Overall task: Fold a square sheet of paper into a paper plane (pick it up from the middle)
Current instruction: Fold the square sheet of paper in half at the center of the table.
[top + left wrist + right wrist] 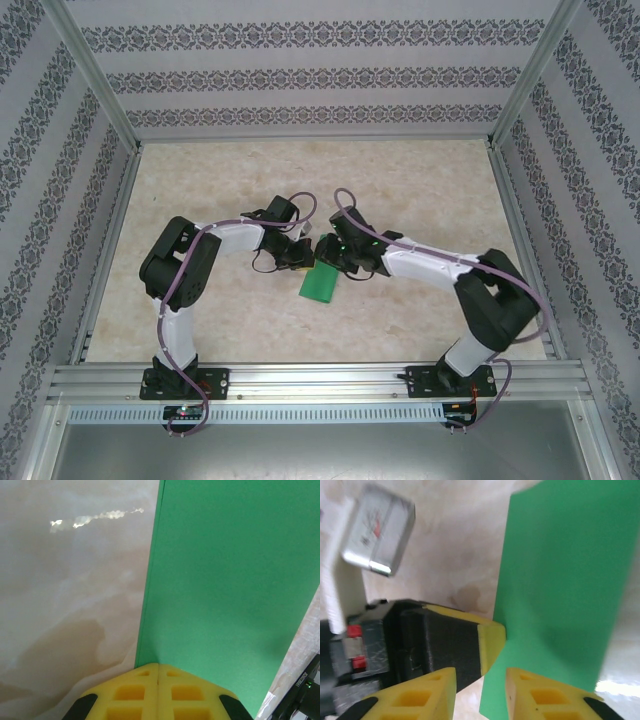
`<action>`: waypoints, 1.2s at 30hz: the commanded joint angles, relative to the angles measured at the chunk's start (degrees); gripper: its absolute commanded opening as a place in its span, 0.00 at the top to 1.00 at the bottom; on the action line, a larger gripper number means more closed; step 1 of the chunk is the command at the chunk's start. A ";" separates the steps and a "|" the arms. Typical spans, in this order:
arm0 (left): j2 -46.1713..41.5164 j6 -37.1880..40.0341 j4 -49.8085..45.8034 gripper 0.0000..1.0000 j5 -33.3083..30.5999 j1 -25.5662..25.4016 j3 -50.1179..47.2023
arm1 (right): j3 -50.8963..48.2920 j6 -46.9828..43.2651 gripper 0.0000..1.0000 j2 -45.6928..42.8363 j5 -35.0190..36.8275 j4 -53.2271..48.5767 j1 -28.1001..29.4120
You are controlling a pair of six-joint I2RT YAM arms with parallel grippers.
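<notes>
The square sheet of paper [321, 284] is bright green and lies as a narrow flat panel under both grippers, on the middle of the table. My left gripper [300, 255] is shut at its left edge; in the left wrist view the yellow fingertips [158, 669] meet on the sheet [225, 580]. My right gripper [338, 258] faces it from the right. In the right wrist view its jaws [480, 687] stand apart, straddling the sheet's [560, 580] near edge without pinching it, right beside the left gripper's yellow finger [492, 640]. The paper plane is out of view.
The marbled beige tabletop [420, 190] lies bare around the arms. Aluminium rails [320, 380] frame the near edge and sides, and patterned walls close the back and sides. Part of the right arm [300, 690] sits close to the sheet's lower right edge.
</notes>
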 commanded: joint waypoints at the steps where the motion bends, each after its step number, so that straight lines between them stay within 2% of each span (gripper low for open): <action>1: 1.25 1.80 -1.64 1.00 -3.90 -0.61 -0.17 | 1.69 0.16 0.73 2.77 -2.21 2.27 0.87; 10: 1.32 2.27 -2.19 1.00 -4.16 -0.64 0.06 | -4.20 2.39 0.71 4.68 -2.08 7.32 0.43; 17: 1.56 2.71 -2.72 1.00 -4.33 -0.64 0.21 | -7.00 3.31 0.69 4.59 -5.20 13.86 0.02; 27: 1.39 2.74 -2.81 1.00 -4.73 -0.63 -0.08 | -6.63 1.09 0.71 -1.75 -3.29 11.89 -2.09; 36: 1.42 3.25 -3.22 1.00 -4.81 -0.61 0.50 | -8.11 1.44 0.71 2.48 -3.36 11.27 -2.82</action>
